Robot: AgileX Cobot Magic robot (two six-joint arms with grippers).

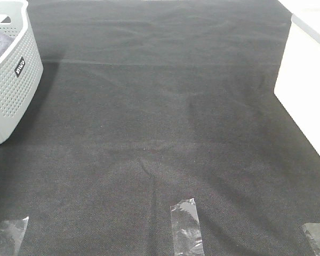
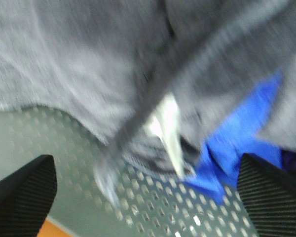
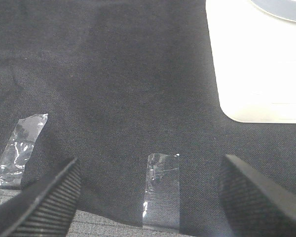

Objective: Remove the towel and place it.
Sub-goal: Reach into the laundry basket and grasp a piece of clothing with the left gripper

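Looks like this is right at the start, the reach-and-grab step. The towel point(image 2: 89, 64) is bunched up inside the basket point(image 1: 10, 90), which sits at about 10 o'clock in the overhead view, so nothing's been pulled out yet. The left pincer point(image 2: 148, 197) hangs right over the pile with its jaws spread wide and nothing in them. The wrist shot is pretty blurry, but you can make out the grey plush and some blue fabric point(image 2: 237, 143) tucked beside it.

The right pincer point(image 3: 150, 197) is wide open and empty too, parked above the tape strips point(image 1: 186, 224) down at 6 o'clock on the black cloth point(image 1: 165, 122).

I reckon the next move is dropping the left one onto a fat fold of grey, steering clear of the blue stuff, then clamping. The lift probably needs to go high, since there's a lot of towel to drag over the rim. Plenty of open cloth in the middle to land it, short of the white box point(image 1: 304, 90) at 3 o'clock.
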